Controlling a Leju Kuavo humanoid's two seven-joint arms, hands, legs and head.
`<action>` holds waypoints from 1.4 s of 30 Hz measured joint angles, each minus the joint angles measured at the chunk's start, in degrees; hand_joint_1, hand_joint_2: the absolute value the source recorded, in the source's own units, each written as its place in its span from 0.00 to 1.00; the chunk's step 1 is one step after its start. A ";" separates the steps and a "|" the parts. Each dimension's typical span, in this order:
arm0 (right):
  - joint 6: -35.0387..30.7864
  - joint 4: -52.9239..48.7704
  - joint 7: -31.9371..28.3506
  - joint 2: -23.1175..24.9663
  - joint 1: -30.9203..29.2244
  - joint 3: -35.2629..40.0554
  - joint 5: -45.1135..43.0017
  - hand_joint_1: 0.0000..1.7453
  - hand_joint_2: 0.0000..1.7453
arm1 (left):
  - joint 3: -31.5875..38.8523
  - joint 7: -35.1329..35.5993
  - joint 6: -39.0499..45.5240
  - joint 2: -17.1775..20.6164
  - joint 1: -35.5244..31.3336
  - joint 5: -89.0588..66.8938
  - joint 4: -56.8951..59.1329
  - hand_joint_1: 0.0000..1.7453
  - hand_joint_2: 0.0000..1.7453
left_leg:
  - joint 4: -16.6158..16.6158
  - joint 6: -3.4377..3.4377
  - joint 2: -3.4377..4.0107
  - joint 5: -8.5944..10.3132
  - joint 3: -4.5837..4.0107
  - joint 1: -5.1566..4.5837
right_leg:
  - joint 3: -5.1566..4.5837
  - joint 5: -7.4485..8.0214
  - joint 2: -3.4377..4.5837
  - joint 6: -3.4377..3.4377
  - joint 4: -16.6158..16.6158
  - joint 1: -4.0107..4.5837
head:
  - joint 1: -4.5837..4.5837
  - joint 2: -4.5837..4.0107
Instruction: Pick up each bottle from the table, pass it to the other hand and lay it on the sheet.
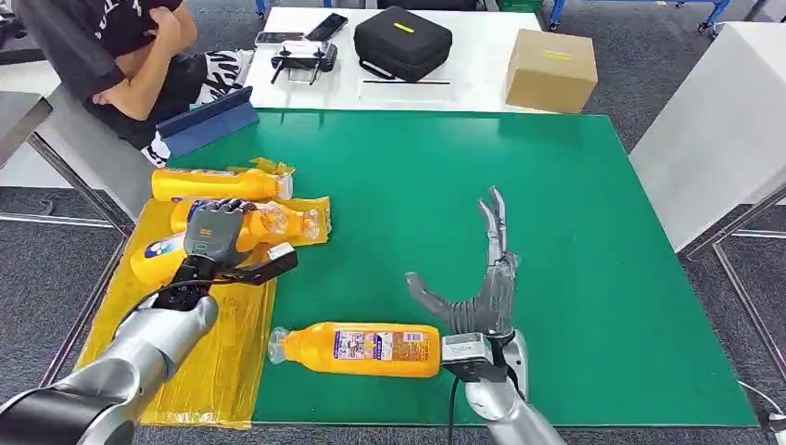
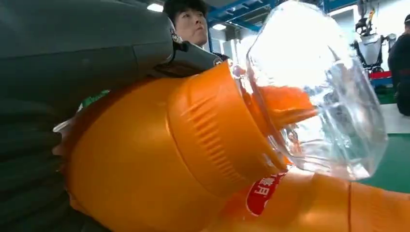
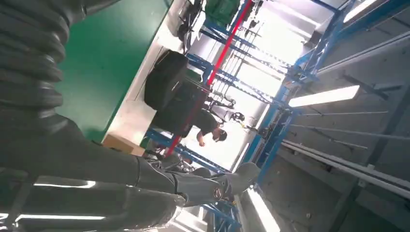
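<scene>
orange bottle (image 1: 358, 348) lies on the green table (image 1: 556, 232) beside the empty, spread right hand (image 1: 477, 292).

Sheet (image 1: 213, 371) on counter (image 1: 556, 232), lower left of frame: two bottles (image 1: 218, 184) on it, a third held above it in the left hand. Fourth bottle (image 1: 361, 349) on counter, lower centre, right of sheet.

Even overhead light, soft shadows; ceiling lamps (image 3: 323, 96) glare, close bottle cap (image 2: 314, 92) blown out.

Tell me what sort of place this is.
Likely a robotics lab or workshop: blue steel racking under strip lights, an equipment case on the far table, and another robot standing in the background.
</scene>
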 measured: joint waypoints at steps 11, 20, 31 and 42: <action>4.31 0.68 11.13 -1.55 -1.07 2.06 6.26 0.00 1.00 | 2.78 -7.98 -5.88 0.15 -0.01 10.44 0.39 0.00 1.00 | 0.00 0.00 -0.01 0.00 0.01 0.00 | 0.00 0.00 -0.01 0.00 0.00 0.00 | 0.00 0.00; 8.52 1.49 17.72 -3.89 -1.17 2.58 12.00 0.00 1.00 | 8.06 -14.12 -14.62 -0.59 -1.07 21.51 0.26 0.00 1.00 | 0.00 0.00 -0.04 0.00 0.05 -0.01 | 0.04 0.00 -0.02 0.00 -0.01 -0.01 | -0.02 0.00; 13.62 0.28 20.46 -4.11 -1.05 1.92 13.27 0.00 1.00 | 13.10 -18.67 -30.04 -0.68 -1.92 36.54 -3.54 0.00 1.00 | 0.00 0.00 -0.04 0.01 0.12 -0.01 | 0.10 0.00 -0.02 0.00 0.04 0.00 | 0.00 0.00; 17.64 -2.97 24.11 -4.11 -0.57 0.11 16.26 0.00 1.00 | 14.95 -18.65 -40.46 -0.22 4.38 54.11 -18.02 0.00 1.00 | 0.00 0.00 -0.03 0.00 0.10 -0.01 | 0.09 0.00 -0.01 0.00 0.03 -0.01 | 0.00 0.00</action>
